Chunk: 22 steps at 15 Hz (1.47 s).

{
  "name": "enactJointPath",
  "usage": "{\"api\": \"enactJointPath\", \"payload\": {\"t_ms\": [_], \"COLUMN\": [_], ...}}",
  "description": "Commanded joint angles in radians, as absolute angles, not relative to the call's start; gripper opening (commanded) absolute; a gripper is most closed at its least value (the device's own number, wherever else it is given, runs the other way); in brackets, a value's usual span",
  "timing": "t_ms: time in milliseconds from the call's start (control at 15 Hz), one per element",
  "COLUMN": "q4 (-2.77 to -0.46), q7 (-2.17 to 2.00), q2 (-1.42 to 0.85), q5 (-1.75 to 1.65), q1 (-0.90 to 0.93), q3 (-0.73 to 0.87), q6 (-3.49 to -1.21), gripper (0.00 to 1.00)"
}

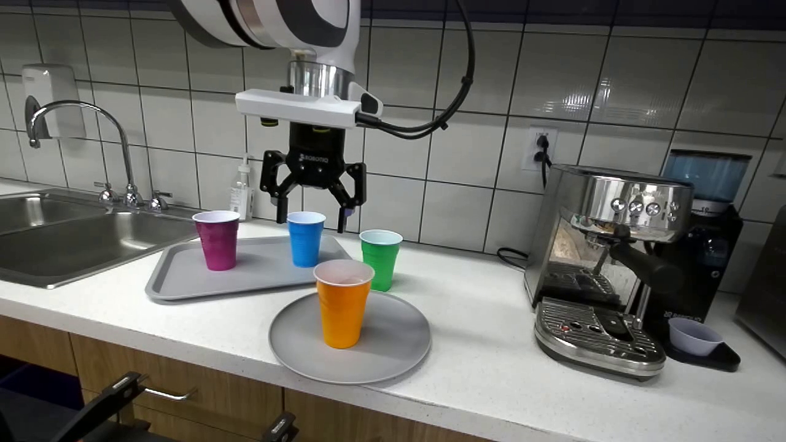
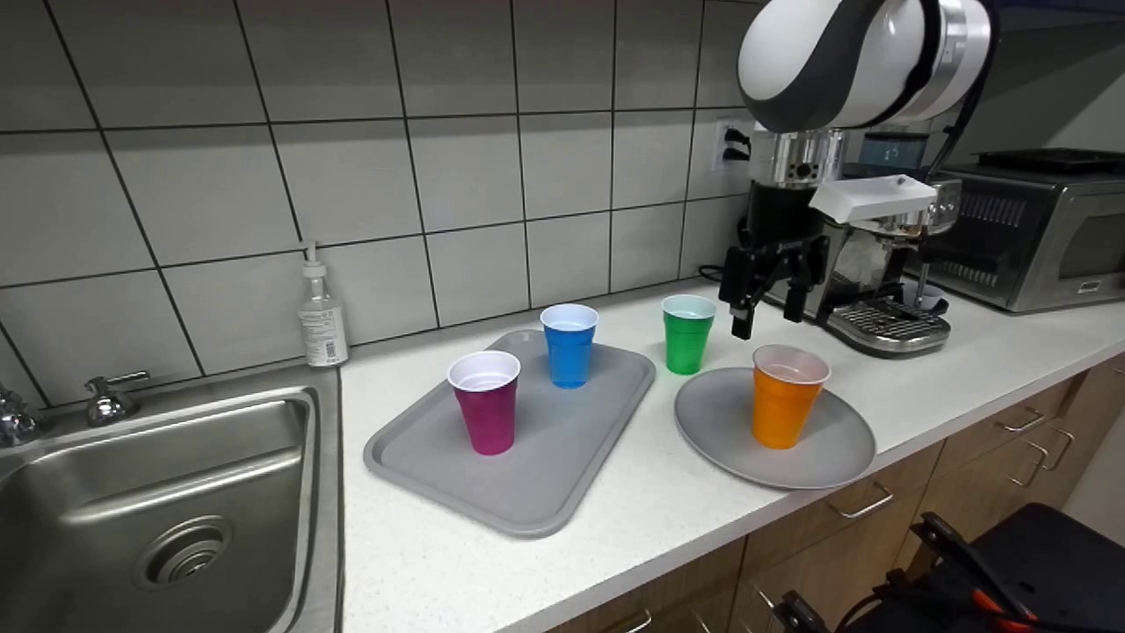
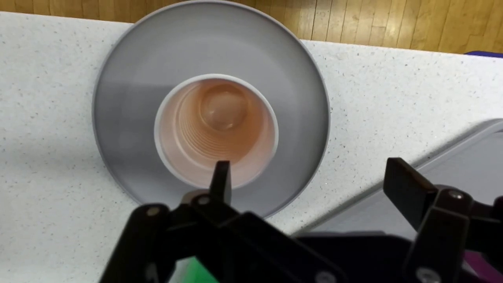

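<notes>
Counter (image 3: 43, 78) | jaws apart | wrist view: orange cup (image 3: 216, 125), rim partly hidden

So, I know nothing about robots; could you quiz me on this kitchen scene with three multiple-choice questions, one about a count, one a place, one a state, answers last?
1. How many things stand on the rectangular grey tray?
A. One
B. Two
C. Four

2. Where does the orange plastic cup stand?
A. On that tray
B. In the shiny steel sink
C. On the round grey plate

3. How is the black two-fingered claw?
A. Open, holding nothing
B. Closed, holding nothing
C. Closed around a cup

1: B, since the magenta plastic cup and the blue plastic cup are on it.
2: C, since both exterior views show its base inside the plate's rim.
3: A, since the wrist view shows its fingers spread apart, gripping nothing.
</notes>
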State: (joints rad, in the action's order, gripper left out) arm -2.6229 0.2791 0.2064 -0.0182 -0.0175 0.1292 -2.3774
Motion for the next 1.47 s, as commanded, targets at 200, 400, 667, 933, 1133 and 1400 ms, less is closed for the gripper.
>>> {"api": "enactJointPath", "payload": {"t_ms": [200, 400, 667, 933, 1133, 1400], "q4": [-2.661, -2.667, -2.657, -2.655, -2.656, -2.655], "q7": [0.210, 0.167, 0.100, 0.049, 0.022, -0.006], "q2": [0.159, 0.118, 0.052, 0.016, 0.007, 0.004], "q5": [-0.057, -0.081, -0.117, -0.147, -0.172, -0.209], "q1": [-0.040, -0.045, -0.050, -0.048, -0.046, -0.048], "q3": [0.107, 0.103, 0.101, 0.103, 0.106, 0.109], "q6": [-2.525, -2.585, -2.639, -2.658, -2.653, -2.649], "gripper": [1.00, 1.00, 1.00, 1.00, 1.00, 1.00]}}
